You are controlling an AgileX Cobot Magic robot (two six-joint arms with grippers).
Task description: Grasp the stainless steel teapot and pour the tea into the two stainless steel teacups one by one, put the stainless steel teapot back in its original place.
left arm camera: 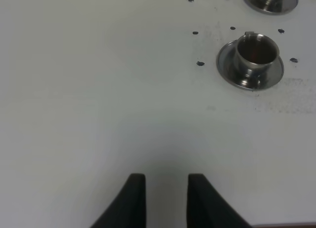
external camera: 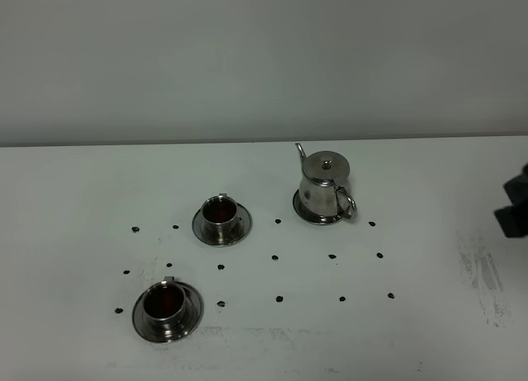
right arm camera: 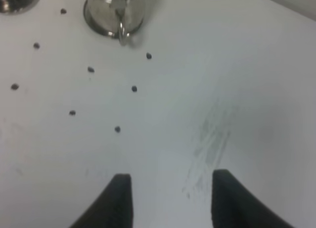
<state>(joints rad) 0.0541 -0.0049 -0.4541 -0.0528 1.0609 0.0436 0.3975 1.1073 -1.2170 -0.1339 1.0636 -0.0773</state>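
- White surface [external camera: 82, 183] dotted with small dark marks [external camera: 279, 298]; a grey scuff patch [external camera: 483, 274] at lower right of the high view.
- Stainless steel teapot [external camera: 325, 187] upright right of centre in the high view, lid on, spout toward the back wall, loop handle toward lower right, seated on its small round saucer [external camera: 309, 214], evidently the original place. Contents hidden by the lid.
- Far teacup [external camera: 220, 215] left of centre on its saucer, holding reddish-brown tea [external camera: 219, 209].
- Near teacup [external camera: 166, 306] at lower left on its saucer, likewise holding dark tea. Both cups apparently filled, so little of the task seems left.
- Right pincer [right arm camera: 170, 196] empty, jaws spread apart over bare surface, teapot at the top of its wrist view, well apart; in the high view only a dark shape at the right edge.
- Left pincer [left arm camera: 165, 196] empty with its fingers apart, a clear gap showing, low over bare surface, near teacup at upper right of its wrist view.
- Risks: a careless arm sweep across the middle could clip the tall teapot by handle or spout and tip it off its saucer, spilling whatever remains.
- Likewise a low pass by the left arm could nudge the near teacup, slopping tea onto the surface or sliding cup off saucer.
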